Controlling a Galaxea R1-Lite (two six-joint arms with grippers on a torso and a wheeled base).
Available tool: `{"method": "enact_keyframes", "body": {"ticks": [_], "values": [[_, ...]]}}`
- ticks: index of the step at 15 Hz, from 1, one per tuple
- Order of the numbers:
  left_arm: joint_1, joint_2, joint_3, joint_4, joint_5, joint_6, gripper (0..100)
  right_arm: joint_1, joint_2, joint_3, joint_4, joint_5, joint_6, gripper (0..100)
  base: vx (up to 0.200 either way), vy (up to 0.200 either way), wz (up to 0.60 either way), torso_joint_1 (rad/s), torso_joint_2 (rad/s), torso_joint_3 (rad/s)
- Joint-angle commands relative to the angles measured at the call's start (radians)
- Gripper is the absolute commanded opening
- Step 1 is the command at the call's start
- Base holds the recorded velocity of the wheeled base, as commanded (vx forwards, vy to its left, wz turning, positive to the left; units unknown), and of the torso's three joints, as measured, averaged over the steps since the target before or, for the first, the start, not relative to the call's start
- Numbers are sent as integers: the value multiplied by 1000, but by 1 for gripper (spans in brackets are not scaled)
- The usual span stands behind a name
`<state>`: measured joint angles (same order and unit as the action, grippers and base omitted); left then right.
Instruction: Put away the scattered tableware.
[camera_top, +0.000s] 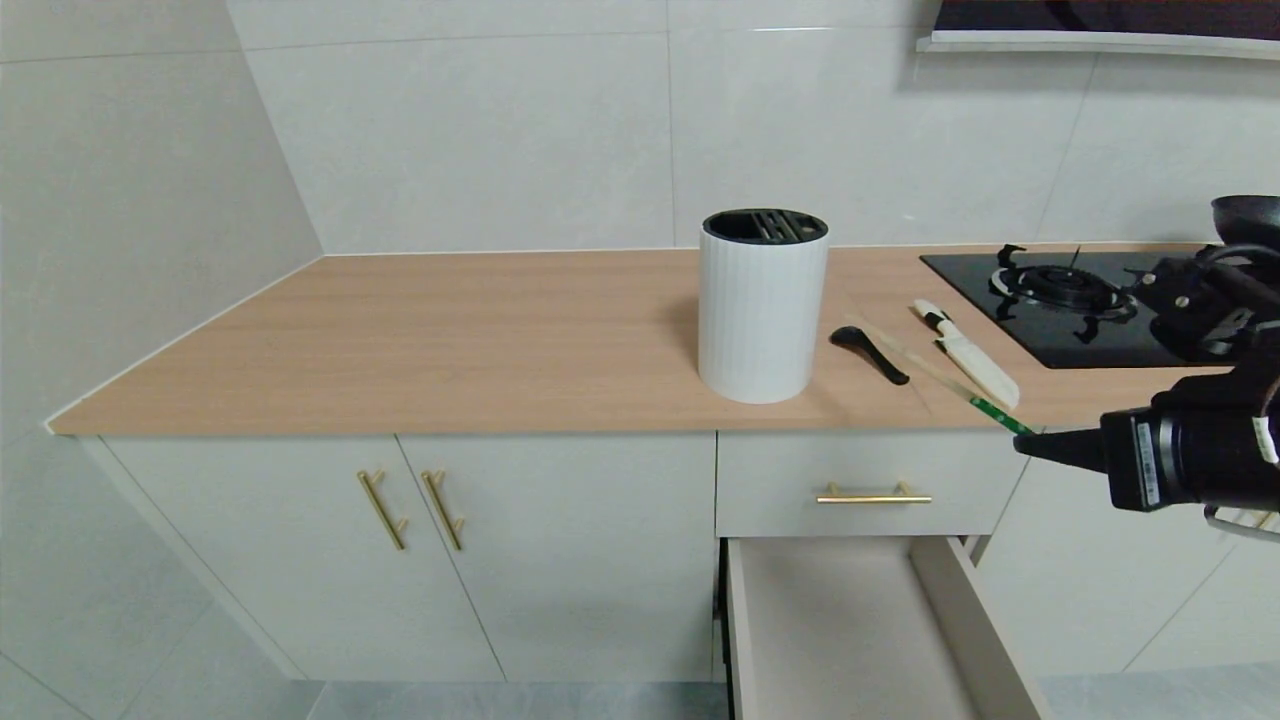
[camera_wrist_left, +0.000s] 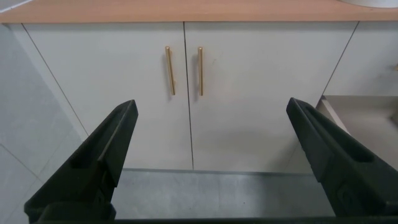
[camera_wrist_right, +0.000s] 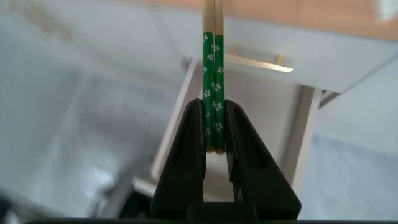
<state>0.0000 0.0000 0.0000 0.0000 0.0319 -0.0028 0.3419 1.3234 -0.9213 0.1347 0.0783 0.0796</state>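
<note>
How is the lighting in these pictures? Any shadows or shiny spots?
Head view: soft, even light; the white holder throws only a faint shadow leftward on the counter. Right wrist view: the gold drawer handle glints behind the chopsticks held in the right claw. Left wrist view: flat light, no glare on the cabinet doors.

The chopsticks (camera_wrist_right: 209, 81): green end w/ small white flowers, the rest pale wood. The right gripper (camera_wrist_right: 214, 109) is black. The holder (camera_top: 763, 305): white w/ vertical ribs, black top. The spoon (camera_top: 868, 352) is black; the knife (camera_top: 968, 358) white w/ black detail on handle. The counter (camera_top: 450, 340): light wood grain. The drawer handle (camera_top: 872, 495) is gold, the hob (camera_top: 1060, 300) black.
</note>
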Motion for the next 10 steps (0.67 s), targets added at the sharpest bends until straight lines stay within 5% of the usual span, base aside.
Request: {"method": "enact_keyframes", "body": {"ticks": [1, 10], "values": [[0, 0, 0, 0, 0, 0, 100, 12, -15, 52, -3, 6, -46, 0, 0, 0, 0, 0, 0, 0], [0, 0, 0, 0, 0, 0, 100, 104, 48, 114, -6, 3, -66, 0, 0, 0, 0, 0, 0, 0]]}}
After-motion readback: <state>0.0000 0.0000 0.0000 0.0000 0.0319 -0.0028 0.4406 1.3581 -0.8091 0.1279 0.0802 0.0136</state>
